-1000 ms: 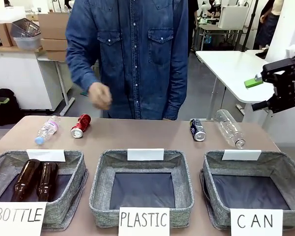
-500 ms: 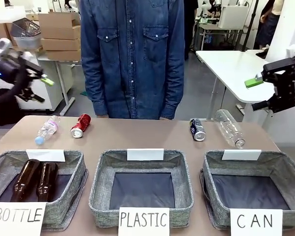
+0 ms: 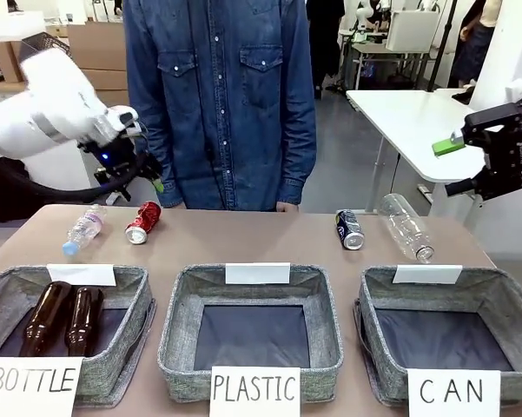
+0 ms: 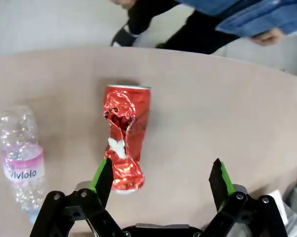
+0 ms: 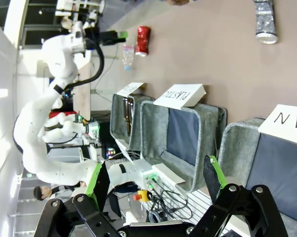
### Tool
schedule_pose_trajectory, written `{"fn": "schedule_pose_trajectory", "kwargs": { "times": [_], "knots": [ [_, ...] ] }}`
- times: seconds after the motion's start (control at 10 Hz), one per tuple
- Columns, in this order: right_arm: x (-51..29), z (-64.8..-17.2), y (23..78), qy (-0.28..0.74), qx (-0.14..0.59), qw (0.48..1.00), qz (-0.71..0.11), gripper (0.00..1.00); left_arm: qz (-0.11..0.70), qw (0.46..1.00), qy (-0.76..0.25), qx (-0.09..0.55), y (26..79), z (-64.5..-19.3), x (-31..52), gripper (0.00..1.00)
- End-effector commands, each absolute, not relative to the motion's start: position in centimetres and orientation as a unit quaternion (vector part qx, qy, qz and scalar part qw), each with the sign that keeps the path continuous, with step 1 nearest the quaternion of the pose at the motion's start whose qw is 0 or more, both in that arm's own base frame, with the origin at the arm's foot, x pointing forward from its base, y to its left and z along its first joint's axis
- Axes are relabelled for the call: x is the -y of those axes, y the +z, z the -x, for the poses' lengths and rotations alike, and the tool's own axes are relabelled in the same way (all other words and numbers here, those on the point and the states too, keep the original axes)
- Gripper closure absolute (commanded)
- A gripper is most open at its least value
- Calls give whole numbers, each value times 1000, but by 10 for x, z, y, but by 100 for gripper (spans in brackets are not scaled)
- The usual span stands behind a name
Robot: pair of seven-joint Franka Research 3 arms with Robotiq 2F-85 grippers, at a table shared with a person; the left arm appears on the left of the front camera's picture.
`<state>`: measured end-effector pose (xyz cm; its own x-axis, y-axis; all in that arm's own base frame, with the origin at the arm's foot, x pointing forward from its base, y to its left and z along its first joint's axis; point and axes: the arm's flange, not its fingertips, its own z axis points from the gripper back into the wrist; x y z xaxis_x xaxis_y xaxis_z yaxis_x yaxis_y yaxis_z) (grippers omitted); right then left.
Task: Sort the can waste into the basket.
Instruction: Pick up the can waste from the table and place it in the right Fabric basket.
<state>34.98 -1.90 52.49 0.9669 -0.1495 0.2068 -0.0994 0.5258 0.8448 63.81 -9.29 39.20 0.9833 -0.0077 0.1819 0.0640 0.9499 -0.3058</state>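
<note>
Left gripper (image 4: 160, 180) has swung in, jaws wide apart, over the red can (image 4: 126, 140) lying far left beside a plastic bottle (image 4: 21, 158), so I'd centre it between the pads (image 4: 101, 176) before dropping.

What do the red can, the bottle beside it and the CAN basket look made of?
Red can: thin glossy metal, by its sharp shiny creases. Bottle: clear thin plastic, see-through and crinkled. CAN basket: matte grey woven fabric, probably; soft-looking walls, dark lining.
</note>
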Motion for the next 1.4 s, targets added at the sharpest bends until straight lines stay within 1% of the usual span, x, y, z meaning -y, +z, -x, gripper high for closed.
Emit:
{"fn": "schedule_pose_trajectory", "kwargs": {
  "times": [0.0,0.1,0.3,0.5,0.8,0.9,1.0,1.1,1.2,1.3],
  "knots": [
    [18,-353,525,-5,138,857,-497,0,112,992,4,56,383,-643,90,0],
    [18,-353,525,-5,138,857,-497,0,101,994,2,44,368,-647,91,0],
    [18,-353,525,-5,138,857,-497,0,68,997,3,45,342,-653,95,0],
    [18,-353,525,-5,138,857,-497,0,71,996,-26,40,319,-657,99,0],
    [18,-353,525,-5,138,857,-497,0,59,997,-37,38,319,-657,106,0],
    [18,-353,525,-5,138,857,-497,0,52,998,-33,29,319,-657,105,57],
    [18,-353,525,-5,138,857,-497,0,52,998,-35,30,320,-655,107,57],
    [18,-353,525,-5,138,857,-497,0,52,998,-33,31,320,-655,107,100],
    [18,-353,525,-5,138,857,-497,0,53,998,-33,30,321,-654,108,63],
    [18,-353,525,-5,138,857,-497,0,54,998,-31,31,321,-654,108,100]
  ]
}}
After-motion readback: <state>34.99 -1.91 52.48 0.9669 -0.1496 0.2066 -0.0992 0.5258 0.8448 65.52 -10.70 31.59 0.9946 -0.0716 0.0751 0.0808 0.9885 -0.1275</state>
